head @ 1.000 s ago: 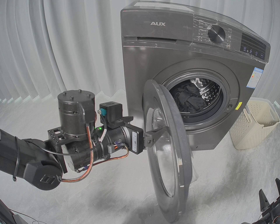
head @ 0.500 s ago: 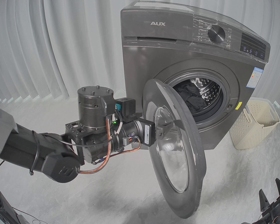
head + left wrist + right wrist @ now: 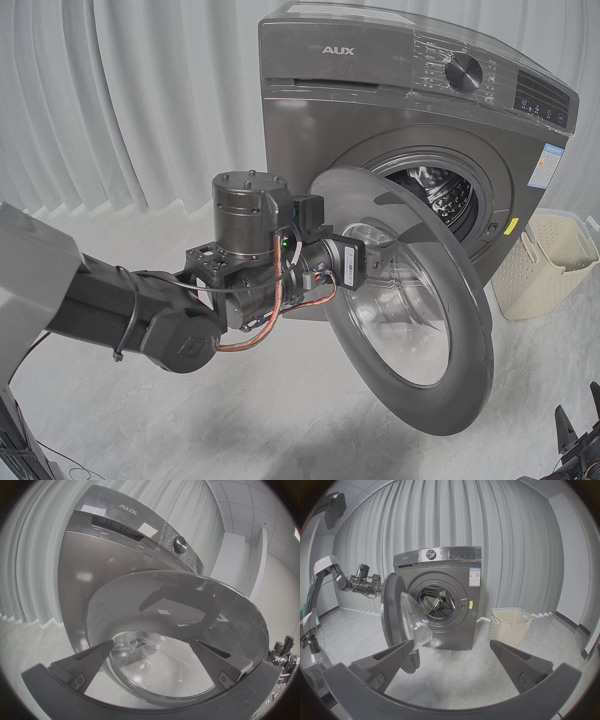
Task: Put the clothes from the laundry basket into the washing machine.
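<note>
Seemingly the task is near its end. The left claw (image 3: 150,643), spread wide and holding nothing, sits close against the outer face of the door (image 3: 465,350), which stands partly open. Just beyond the claw, behind the door, dark clothes (image 3: 442,608) lie in the drum of the washing machine (image 3: 312,125). Farther off, past the machine, the laundry basket (image 3: 550,269) looks empty. The right claw (image 3: 450,644), also wide and empty, hangs low. Only shutting the door seems left.

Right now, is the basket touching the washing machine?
Apart. The right wrist view shows a strip of bare floor between the laundry basket and the washing machine.
</note>
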### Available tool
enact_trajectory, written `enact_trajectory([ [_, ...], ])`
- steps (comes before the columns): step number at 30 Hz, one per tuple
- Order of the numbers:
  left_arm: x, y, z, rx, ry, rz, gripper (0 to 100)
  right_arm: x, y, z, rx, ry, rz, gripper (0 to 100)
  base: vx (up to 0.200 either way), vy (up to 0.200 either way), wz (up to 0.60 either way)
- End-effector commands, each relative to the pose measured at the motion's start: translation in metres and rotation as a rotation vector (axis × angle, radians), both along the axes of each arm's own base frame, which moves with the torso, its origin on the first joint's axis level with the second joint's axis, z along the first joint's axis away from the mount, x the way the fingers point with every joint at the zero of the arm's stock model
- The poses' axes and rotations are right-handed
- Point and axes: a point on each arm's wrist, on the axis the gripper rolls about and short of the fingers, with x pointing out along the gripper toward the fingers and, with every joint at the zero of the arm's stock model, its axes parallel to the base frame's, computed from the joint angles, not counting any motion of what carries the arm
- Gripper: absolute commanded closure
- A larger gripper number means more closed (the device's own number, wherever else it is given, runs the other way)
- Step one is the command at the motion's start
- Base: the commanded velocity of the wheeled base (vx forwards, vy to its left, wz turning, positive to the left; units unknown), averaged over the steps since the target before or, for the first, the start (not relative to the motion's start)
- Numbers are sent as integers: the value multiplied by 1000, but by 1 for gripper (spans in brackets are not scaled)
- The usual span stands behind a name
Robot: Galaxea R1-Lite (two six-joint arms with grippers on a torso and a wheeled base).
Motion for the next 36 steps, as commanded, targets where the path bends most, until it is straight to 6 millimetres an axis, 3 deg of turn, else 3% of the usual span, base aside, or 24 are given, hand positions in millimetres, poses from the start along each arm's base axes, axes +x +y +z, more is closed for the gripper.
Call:
enact_trajectory([
  [1,9,-9,-5,-3,1,0,0,0,0,-5,1,1,1,0,0,0,0],
  [17,46,-34,-9,-73,-22,88,0,0,0,-5,-1,1,1,0,0,0,0],
  [22,40,-32,-11,-87,13,93,0,0,0,-5,-1,1,1,0,0,0,0],
  [29,-36,18,6,-28,52,51,0,0,0,-5,-1,1,1,0,0,0,0],
  [33,-102,76,14,-15,61,22,0,0,0,-5,1,1,1,0,0,0,0],
  [34,-116,90,15,-17,58,18,0,0,0,-5,-1,1,1,0,0,0,0],
  [35,-116,90,15,-17,58,18,0,0,0,-5,-1,1,1,0,0,0,0],
  [36,-135,116,15,-16,52,24,0,0,0,-5,-1,1,1,0,0,0,0],
])
